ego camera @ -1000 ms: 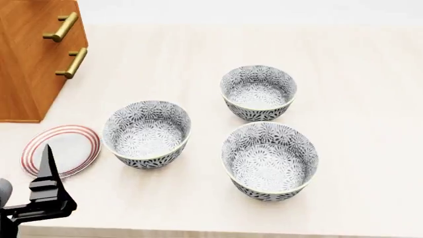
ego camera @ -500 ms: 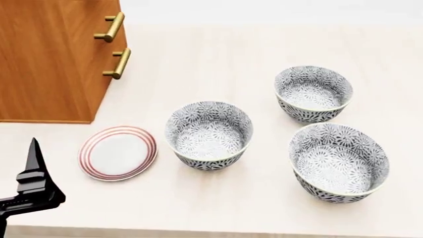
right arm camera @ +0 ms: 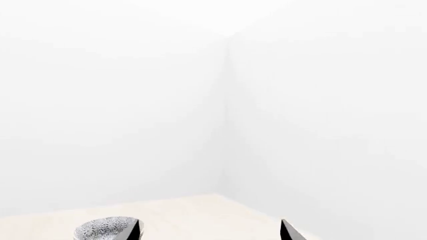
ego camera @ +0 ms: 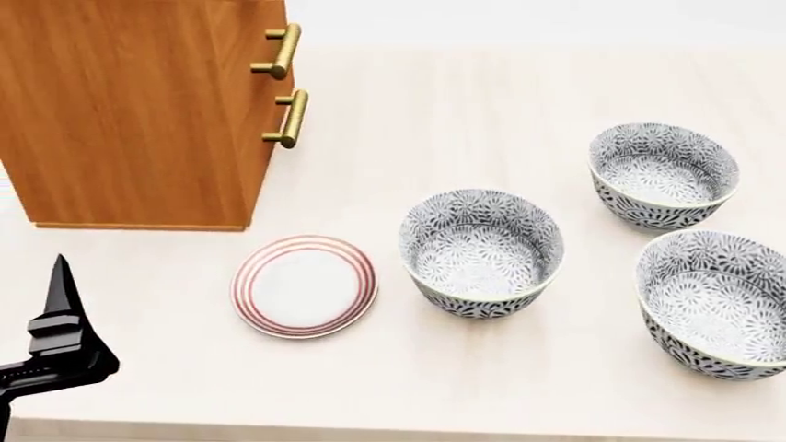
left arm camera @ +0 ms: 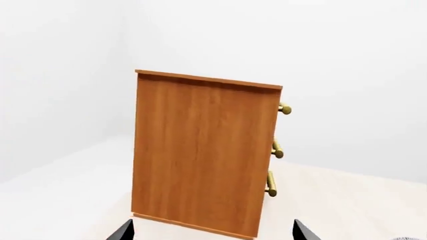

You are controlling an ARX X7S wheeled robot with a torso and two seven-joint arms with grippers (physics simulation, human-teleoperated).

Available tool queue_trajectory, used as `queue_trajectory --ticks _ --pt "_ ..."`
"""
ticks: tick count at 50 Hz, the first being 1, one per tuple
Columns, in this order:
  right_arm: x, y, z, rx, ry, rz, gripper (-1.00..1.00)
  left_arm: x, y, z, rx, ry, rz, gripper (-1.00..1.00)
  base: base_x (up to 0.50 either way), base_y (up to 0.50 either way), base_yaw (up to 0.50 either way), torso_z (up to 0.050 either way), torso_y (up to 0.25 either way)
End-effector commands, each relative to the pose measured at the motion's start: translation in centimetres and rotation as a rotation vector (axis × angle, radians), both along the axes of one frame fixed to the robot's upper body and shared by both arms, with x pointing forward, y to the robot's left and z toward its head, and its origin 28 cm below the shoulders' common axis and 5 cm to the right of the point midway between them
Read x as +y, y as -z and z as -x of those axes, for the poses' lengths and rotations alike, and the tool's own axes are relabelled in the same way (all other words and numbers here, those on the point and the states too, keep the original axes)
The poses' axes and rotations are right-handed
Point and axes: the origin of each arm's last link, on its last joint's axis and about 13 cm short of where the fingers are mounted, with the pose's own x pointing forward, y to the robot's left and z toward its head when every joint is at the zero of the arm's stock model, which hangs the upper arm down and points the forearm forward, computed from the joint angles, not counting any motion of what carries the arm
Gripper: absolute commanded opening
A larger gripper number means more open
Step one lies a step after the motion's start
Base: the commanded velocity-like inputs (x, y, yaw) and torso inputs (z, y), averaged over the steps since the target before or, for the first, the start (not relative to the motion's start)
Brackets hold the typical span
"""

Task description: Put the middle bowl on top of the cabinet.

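Three alike white bowls with grey-black flower patterns stand on the pale table in the head view. From left to right, the far bowl [ego camera: 664, 175] comes between the left bowl [ego camera: 481, 253] and the near right bowl [ego camera: 719, 304], so I take the far one as the middle bowl. The orange-brown cabinet [ego camera: 135, 110] with brass handles stands at the back left. My left gripper [ego camera: 59, 304] hovers at the near left, open and empty, facing the cabinet [left arm camera: 203, 155]. My right gripper [right arm camera: 212, 232] is open and empty, with one bowl [right arm camera: 107, 229] beside one fingertip.
A small white plate with red rings [ego camera: 305, 285] lies between the cabinet and the left bowl. The table's front edge [ego camera: 393, 431] runs along the bottom of the head view. White walls stand behind the table.
The head view has swung left: cabinet, plate and bowls have all slid to the right in the picture. The left gripper stays at the lower left corner.
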Motion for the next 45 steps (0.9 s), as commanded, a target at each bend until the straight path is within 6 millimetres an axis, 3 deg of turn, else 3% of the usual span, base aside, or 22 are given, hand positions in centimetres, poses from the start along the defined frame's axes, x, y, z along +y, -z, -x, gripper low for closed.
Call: queue_trajectory --ticks 1,14,15,19,27,45 --pt "0.0 0.0 0.1 -0.001 0.014 0.003 1.0 -0.1 0.0 0.1 0.001 0.003 0.003 1.0 0.0 0.0 0.0 0.0 0.0" --pt "-0.1 -0.4 0.6 -0.036 0.008 -0.019 1.0 0.1 -0.3 0.2 -0.001 0.0 0.008 1.0 0.27 -0.13 0.0 0.0 0.0" --pt "0.1 -0.7 1.0 0.014 0.058 0.071 1.0 0.0 -0.5 0.5 0.002 0.01 0.011 1.0 0.5 0.0 0.0 0.0 0.0" --pt "0.1 -0.7 0.9 0.016 0.065 0.07 1.0 0.0 -0.6 0.6 0.001 0.01 0.012 1.0 0.46 0.0 0.0 0.0 0.0" --pt "0.1 -0.7 1.0 0.014 0.06 0.08 1.0 0.1 -0.6 0.6 0.001 0.01 0.015 1.0 0.03 0.0 0.0 0.0 0.0" --pt "0.2 -0.9 1.2 0.008 0.072 0.076 1.0 0.2 -0.7 0.6 -0.001 0.006 0.016 1.0 0.5 0.0 0.0 0.0 0.0"
